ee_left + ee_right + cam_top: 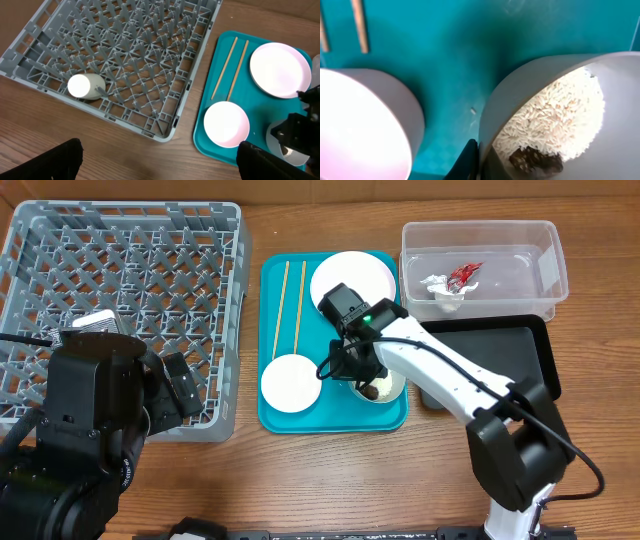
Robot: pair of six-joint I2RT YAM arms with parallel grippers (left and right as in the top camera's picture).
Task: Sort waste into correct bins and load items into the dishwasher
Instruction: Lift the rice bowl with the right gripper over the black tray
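Observation:
My right gripper (362, 376) is shut on the rim of the whitish-green bowl (388, 388) on the teal tray. In the right wrist view one finger (470, 162) presses on the bowl's outer wall (520, 100). Rice grains (555, 120) and a brown lump (535, 161) lie inside. The pinkish bowl (291, 383), the white plate (352, 280) and two chopsticks (290, 305) lie on the same tray. My left gripper (160, 160) is open and empty above bare wood. The white cup (85, 86) lies in the grey rack (120, 290). The clear tub (520, 240) holds the red wrapper (463, 275) and white paper (440, 288).
The black tray (500, 360) sits in front of the clear tub, right of the teal tray (275, 415). My right arm reaches across the black tray's left end. The rack's near corner (165, 135) lies close to the teal tray's left edge.

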